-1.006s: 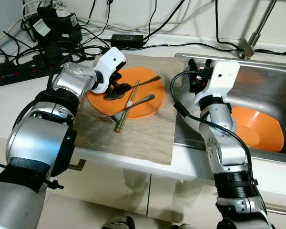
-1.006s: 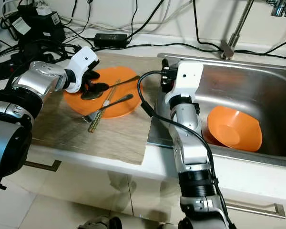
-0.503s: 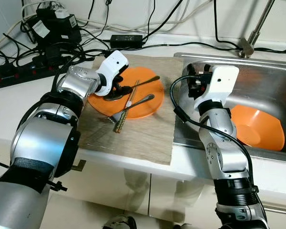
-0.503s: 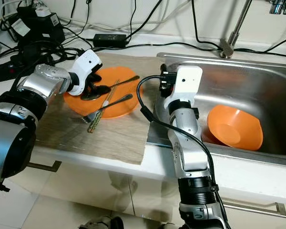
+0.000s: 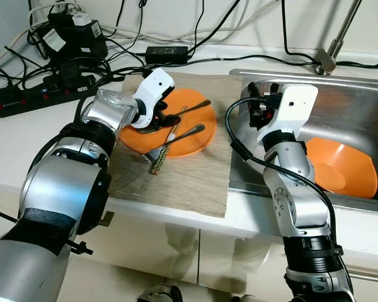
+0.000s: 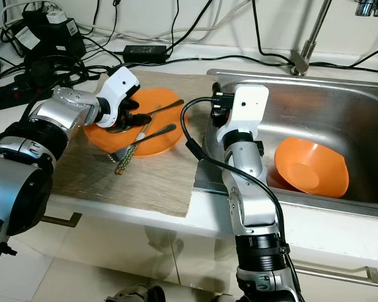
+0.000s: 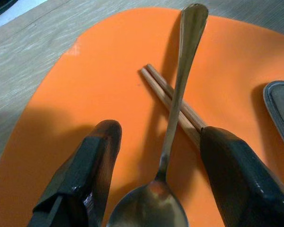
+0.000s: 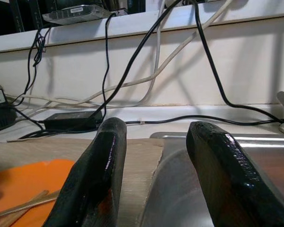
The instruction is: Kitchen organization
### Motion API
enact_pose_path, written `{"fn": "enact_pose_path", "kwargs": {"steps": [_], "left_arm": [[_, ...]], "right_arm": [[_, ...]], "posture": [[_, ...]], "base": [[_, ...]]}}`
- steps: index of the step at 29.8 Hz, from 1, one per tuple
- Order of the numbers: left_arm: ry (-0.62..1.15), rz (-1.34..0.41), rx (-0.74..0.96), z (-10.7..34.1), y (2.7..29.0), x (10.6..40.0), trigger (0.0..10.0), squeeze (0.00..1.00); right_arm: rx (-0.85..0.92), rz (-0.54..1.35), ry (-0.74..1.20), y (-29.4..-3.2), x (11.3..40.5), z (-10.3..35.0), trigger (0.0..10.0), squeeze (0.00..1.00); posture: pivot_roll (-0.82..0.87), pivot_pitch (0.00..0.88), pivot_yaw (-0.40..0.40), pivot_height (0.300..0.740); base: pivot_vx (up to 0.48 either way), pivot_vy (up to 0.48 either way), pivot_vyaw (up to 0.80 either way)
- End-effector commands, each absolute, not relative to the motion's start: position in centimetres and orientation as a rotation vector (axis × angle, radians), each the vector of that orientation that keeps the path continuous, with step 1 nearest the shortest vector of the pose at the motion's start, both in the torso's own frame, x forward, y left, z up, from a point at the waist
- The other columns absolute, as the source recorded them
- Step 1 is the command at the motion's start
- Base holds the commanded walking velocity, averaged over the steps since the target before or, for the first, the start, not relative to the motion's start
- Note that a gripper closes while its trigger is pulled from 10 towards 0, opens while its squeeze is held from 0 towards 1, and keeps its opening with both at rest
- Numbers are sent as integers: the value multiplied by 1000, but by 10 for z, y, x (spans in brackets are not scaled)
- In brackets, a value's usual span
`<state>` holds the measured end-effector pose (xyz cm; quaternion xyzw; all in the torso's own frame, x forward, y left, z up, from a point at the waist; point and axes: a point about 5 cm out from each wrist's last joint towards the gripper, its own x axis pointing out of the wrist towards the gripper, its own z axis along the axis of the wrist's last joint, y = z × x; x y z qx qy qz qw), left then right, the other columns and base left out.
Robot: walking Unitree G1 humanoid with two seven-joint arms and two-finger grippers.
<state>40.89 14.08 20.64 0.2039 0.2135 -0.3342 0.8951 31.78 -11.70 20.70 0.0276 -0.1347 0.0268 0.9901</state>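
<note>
My left gripper [image 7: 156,184] sits low over the orange plate [image 5: 192,135], fingers spread wide w/ the spoon [image 7: 173,137] lying between them, bowl end nearest the wrist; neither finger pad looks to be touching the metal, so nothing is gripped. The plate rests on the woven mat [image 5: 183,179], which lies on the counter just left of the sink [image 6: 365,107]. On the plate w/ the spoon: a pair of wooden chopsticks [image 5: 167,141] crossing under the spoon handle, their lower ends off the plate's near rim onto the mat, and a fork [image 5: 176,139] lying across the chopsticks, handle toward the sink, tines past the plate's near rim.

My right gripper [image 8: 154,175] is held up over the sink's left edge, fingers apart, holding nothing, pointing toward the back wall. An orange bowl [image 6: 312,168] sits tilted inside the sink basin, right of that arm. Behind the plate, at the rear of the counter: power strip [image 5: 31,94], black adapter [image 5: 167,53], tangle of cables [image 5: 113,63].
</note>
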Motion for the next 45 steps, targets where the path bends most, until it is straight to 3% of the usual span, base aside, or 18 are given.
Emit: {"fn": "enact_pose_path", "kwargs": {"steps": [1, 16, 17, 18, 19, 20, 24, 25, 45], "left_arm": [[510, -672, 410, 192, 147, 405, 10000, 0], [576, -648, 442, 177, 157, 401, 10000, 0], [580, -650, 447, 176, 157, 400, 8353, 16], [581, -642, 458, 175, 158, 400, 0, 349], [582, -635, 466, 174, 159, 400, 0, 349], [584, -627, 481, 174, 160, 400, 0, 443], [578, -609, 492, 173, 162, 401, 0, 416], [576, -604, 494, 173, 162, 401, 0, 0], [494, -583, 318, 186, 158, 405, 0, 0]], "right_arm": [[48, 52, -272, -116, 315, 208, 10000, 0], [44, 55, -258, -117, 314, 208, 10000, 0], [44, 55, -259, -117, 314, 208, 10000, 0], [45, 56, -258, -117, 314, 208, 10000, 0], [45, 56, -258, -117, 314, 208, 10000, 0], [45, 56, -258, -117, 314, 208, 10000, 0], [45, 57, -257, -117, 314, 208, 10000, 0], [45, 56, -256, -117, 314, 208, 10000, 0], [44, 40, -236, -123, 312, 205, 10000, 0]], "posture": [[-170, 13, 113, 740], [-165, 14, 105, 740], [-165, 14, 105, 740], [-165, 14, 105, 740], [-165, 14, 105, 740], [-160, 21, 103, 740], [-160, 24, 102, 740], [-160, 24, 102, 740], [-168, 38, 99, 740]], "base": [[0, 0, 0], [0, 0, 0], [0, 0, 0], [0, 0, 0], [0, 0, 0], [0, 0, 0], [0, 0, 0], [0, 0, 0], [0, 0, 0]]}}
